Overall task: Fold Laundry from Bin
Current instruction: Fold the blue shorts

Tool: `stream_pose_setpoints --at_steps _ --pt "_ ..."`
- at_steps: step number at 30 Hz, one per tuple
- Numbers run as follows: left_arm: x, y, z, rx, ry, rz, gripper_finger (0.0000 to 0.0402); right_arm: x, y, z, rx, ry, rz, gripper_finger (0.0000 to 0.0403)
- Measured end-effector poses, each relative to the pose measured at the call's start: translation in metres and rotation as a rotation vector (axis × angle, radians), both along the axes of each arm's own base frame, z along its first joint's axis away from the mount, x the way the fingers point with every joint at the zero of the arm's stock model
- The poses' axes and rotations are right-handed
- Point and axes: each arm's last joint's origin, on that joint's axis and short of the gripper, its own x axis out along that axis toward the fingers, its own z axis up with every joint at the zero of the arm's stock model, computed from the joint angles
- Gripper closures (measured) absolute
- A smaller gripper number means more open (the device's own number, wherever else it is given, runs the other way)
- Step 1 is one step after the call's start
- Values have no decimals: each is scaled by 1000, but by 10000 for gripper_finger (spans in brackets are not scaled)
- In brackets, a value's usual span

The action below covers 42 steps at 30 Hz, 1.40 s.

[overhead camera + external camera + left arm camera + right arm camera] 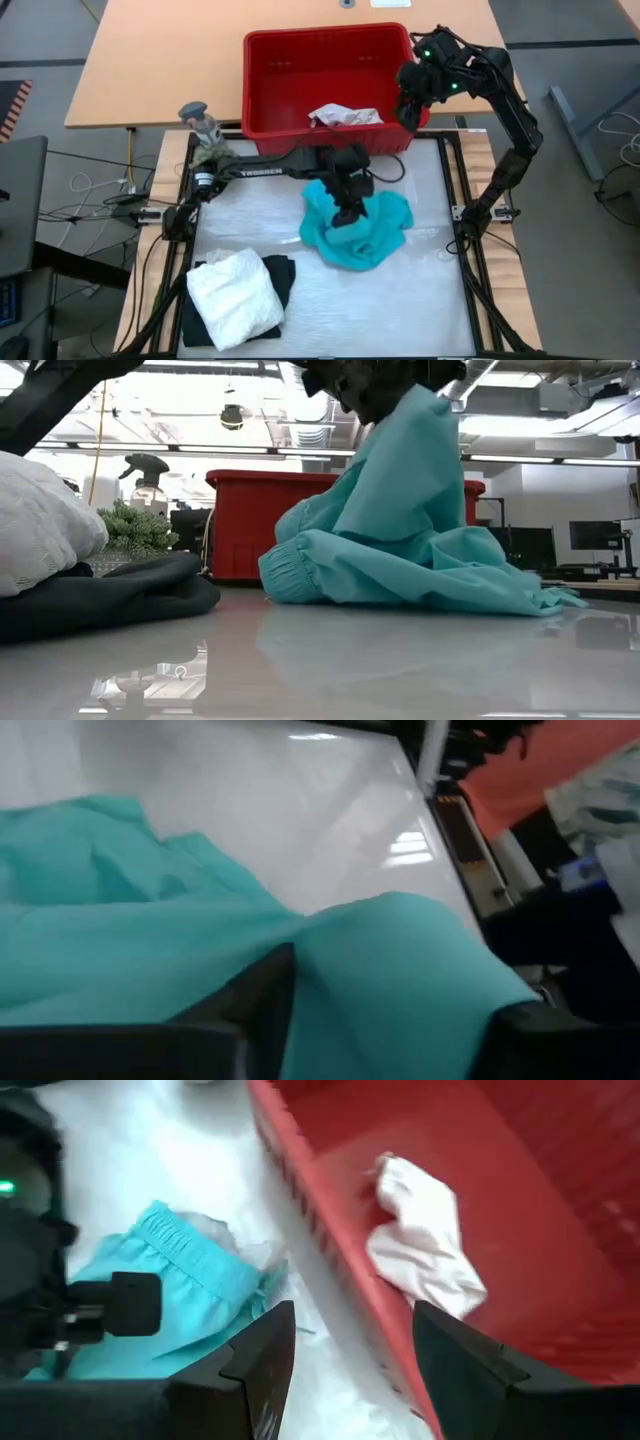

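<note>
Left gripper (347,212): over the middle of the white table (420,300), its fingers parted with teal cloth bunched between them — in the left wrist view the cloth fills the gap between the two dark fingers (250,1005); whether they pinch it or merely flank it, I cannot tell.
Teal garment (355,232): a crumpled heap at the table's centre, just in front of the bin; in the low view it rises to a peak under the left gripper and spreads wide at its base, with a gathered elastic hem (290,565) lying low on the side toward the folded pile. No clear long axis — the heap is roughly as wide as it is deep.
Right gripper (410,108): hangs over the bin's right-hand near corner, fingers spread and holding nothing; between them the right wrist view shows the bin's near wall.
Bin (262,70): red, rectangular, long side running across the table's far edge.
White garment in bin (343,116): a small crumpled piece against the bin's near wall, toward the right.
Folded pile: a white lacy garment (236,297) lies on a black garment (280,278) at the table's near left corner, well apart from the teal heap.
Beside the bin: a spray bottle (197,115) and a small green plant (212,150) at the table's far left.
</note>
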Motion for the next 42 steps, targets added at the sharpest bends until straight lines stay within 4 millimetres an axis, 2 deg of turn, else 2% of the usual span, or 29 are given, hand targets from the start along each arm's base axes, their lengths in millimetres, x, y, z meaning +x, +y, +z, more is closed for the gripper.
stream_pose_setpoints --at_steps 3,6,8,12,16,18,22,28,31,34,38,42 --pt "-8 4 6 5 15 -8 173 3 3 0 14 -10 29 173" --pt "-18 5 25 24 -24 -16 135 3 3 0 17 -12 32 167" --pt "-25 -1 37 24 -52 -56 118 4 3 0 24 -18 41 165" --pt "-38 -8 58 20 -67 -40 106 7 3 -3 52 -30 69 165" --pt "-49 -13 83 261 -151 62 106 10 4 -7 70 -15 73 165" --pt "-46 -24 80 327 -169 11 107 13 3 -10 73 -14 76 165" --pt "-39 -41 58 309 -120 -130 100 19 1 -18 119 -4 72 165" --pt "-49 -46 56 506 -108 -278 72 25 0 -30 165 28 73 164" --pt "-52 -46 49 582 4 -220 59 29 2 -37 215 35 83 164" --pt "-74 -40 62 551 114 -182 57 35 6 -41 249 34 123 165" --pt "-119 -28 103 533 134 -104 57 51 16 -52 246 40 183 165" --pt "-163 -24 143 543 94 51 57 82 30 -73 199 3 294 165"
